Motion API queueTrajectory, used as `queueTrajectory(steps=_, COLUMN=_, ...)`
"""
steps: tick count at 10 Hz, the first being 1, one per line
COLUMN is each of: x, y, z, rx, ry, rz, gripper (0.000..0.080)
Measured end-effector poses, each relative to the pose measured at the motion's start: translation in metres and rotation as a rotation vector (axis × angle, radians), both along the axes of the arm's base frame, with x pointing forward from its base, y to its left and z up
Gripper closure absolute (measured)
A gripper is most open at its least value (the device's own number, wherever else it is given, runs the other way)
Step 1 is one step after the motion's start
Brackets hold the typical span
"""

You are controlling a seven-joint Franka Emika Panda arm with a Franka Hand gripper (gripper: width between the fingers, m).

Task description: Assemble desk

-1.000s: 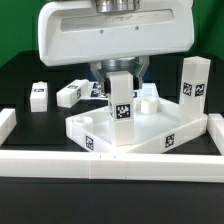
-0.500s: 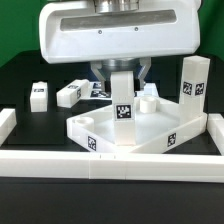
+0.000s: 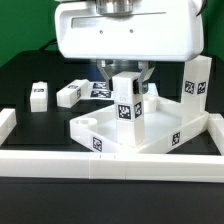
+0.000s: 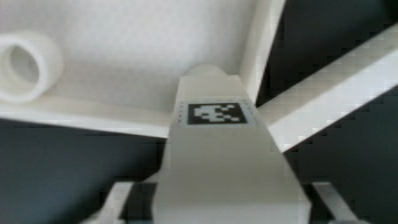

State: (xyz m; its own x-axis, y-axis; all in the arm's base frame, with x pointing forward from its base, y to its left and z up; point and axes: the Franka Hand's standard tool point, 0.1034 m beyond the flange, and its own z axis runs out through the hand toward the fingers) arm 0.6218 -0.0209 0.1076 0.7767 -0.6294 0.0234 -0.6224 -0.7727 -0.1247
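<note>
- The gripper (image 3: 125, 80) fills the upper middle of the exterior view. Its jaws are clamped on an upright held leg (image 3: 125, 108), whose tag faces the camera.
- The lower end of the held leg is over the tabletop (image 3: 140, 145), which sits in the lower middle of the frame. It is between two round corner sockets (image 3: 88, 122). I cannot tell if it touches.
- At middle left, on the black table (image 3: 30, 70), are a small leg (image 3: 38, 94) and a lying leg (image 3: 70, 93).
- A tall leg (image 3: 194, 80) stands upright at the right edge.
- In the wrist view the fingers (image 4: 125, 200) press both sides of the held leg (image 4: 217, 113).
</note>
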Motion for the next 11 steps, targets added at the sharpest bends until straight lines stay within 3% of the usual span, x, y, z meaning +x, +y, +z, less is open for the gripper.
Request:
queueTrajectory(steps=3, x=0.001, y=0.014, z=0.0, rx=0.035, ry=0.028, rz=-0.325, gripper=0.0509)
queueTrajectory(steps=7, x=0.001, y=0.017, z=0.0, rx=0.046, ry=0.035, rz=-0.4, gripper=0.0509)
queueTrajectory(steps=8, x=0.001, y=0.017, z=0.0, rx=0.042, ry=0.032, rz=-0.366, gripper=0.0331)
queueTrajectory(steps=9, x=0.001, y=0.017, z=0.0, rx=0.04, ry=0.029, rz=-0.337, gripper=0.0214)
queueTrajectory(steps=10, x=0.001, y=0.018, z=0.0, rx=0.032, ry=0.024, rz=-0.27, gripper=0.0214)
queueTrajectory(steps=11, x=0.001, y=0.02, z=0.0, rx=0.023, ry=0.016, rz=-0.154, gripper=0.0163)
